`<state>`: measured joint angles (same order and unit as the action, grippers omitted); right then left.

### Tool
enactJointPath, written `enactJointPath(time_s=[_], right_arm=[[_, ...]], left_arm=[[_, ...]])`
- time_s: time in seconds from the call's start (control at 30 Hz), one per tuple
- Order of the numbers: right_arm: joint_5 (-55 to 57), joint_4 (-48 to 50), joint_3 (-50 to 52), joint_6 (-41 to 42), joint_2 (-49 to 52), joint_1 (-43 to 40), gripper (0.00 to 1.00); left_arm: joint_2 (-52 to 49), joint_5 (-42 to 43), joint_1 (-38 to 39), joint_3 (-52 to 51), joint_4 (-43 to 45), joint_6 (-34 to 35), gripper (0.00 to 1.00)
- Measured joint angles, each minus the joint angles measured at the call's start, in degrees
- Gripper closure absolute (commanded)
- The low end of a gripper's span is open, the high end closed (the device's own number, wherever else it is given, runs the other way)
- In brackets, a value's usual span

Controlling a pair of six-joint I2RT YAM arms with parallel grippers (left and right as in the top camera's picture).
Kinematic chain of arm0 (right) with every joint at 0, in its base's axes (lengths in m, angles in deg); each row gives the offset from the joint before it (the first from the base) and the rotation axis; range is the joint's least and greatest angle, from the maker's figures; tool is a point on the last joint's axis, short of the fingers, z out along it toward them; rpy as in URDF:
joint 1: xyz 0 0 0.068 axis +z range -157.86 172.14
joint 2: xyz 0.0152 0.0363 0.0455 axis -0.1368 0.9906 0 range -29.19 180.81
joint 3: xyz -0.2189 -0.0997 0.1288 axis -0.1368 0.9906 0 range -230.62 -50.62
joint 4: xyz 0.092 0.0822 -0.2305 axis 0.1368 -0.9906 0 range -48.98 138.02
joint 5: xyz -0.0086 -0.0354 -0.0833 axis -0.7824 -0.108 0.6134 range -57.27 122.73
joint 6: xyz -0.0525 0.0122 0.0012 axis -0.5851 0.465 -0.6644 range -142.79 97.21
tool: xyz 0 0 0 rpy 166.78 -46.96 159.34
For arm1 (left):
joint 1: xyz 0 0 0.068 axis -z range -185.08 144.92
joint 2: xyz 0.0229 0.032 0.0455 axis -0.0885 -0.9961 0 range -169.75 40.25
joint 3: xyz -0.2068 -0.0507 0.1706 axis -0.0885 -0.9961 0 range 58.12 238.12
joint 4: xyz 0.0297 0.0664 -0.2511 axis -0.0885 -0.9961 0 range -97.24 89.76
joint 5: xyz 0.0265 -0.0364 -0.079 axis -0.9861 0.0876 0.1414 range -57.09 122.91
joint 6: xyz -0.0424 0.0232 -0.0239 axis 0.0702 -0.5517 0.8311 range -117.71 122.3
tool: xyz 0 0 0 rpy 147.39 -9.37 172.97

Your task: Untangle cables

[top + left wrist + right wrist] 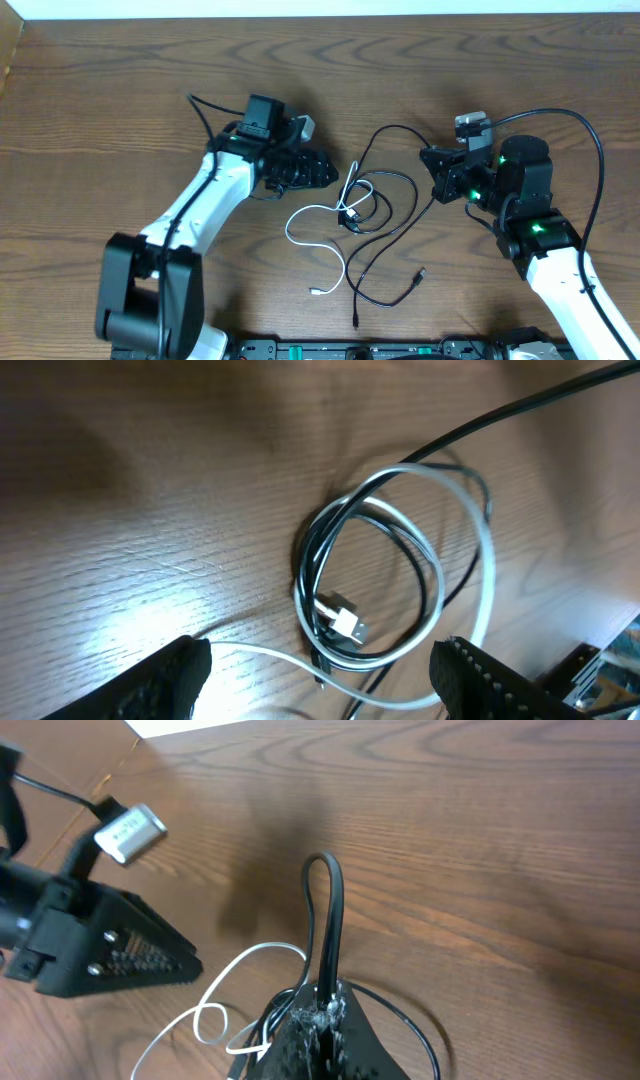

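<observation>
L tool (pixel 325 170), R tool (pixel 320 1005) blk; arms (pixel 205 205) white; green LEDs (pixel 537 229).

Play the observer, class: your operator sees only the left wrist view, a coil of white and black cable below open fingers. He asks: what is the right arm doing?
Observer: The right fingers are shut on a loop of black cable.
Operator: Where does the white cable end?
Observer: Its free end lies loose on the table, clear of the coil, on the robot's side.
Operator: Any black ends free?
Observer: Two, both loose beyond the coil: one plug right of the other.
</observation>
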<state>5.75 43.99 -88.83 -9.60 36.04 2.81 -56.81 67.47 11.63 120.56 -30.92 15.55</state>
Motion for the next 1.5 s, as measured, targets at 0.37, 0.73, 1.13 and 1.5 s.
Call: enactJointPath(time_s=[0.37, 0.73, 1.13, 1.5], right_arm=[[1.1, -0.3, 0.0, 0.0, 0.0, 0.0, 0.99], [1.3, -1.1, 0.0, 0.0, 0.0, 0.0, 0.99], [3.7, -2.5, 0.0, 0.0, 0.0, 0.0, 0.99], [4.4, -3.2, 0.0, 0.0, 0.0, 0.0, 0.99]], left_arm=[[-5.7, -0.5, 5.7, 0.0, 7.4, 0.0, 0.26], [-9.2, -5.7, 11.7, 0.0, 6.1, 2.4, 0.59], [-9.2, -6.3, 13.9, 0.0, -3.6, 5.0, 0.6], [-9.2, -4.9, 13.7, 0.0, -4.0, 11.0, 0.93]])
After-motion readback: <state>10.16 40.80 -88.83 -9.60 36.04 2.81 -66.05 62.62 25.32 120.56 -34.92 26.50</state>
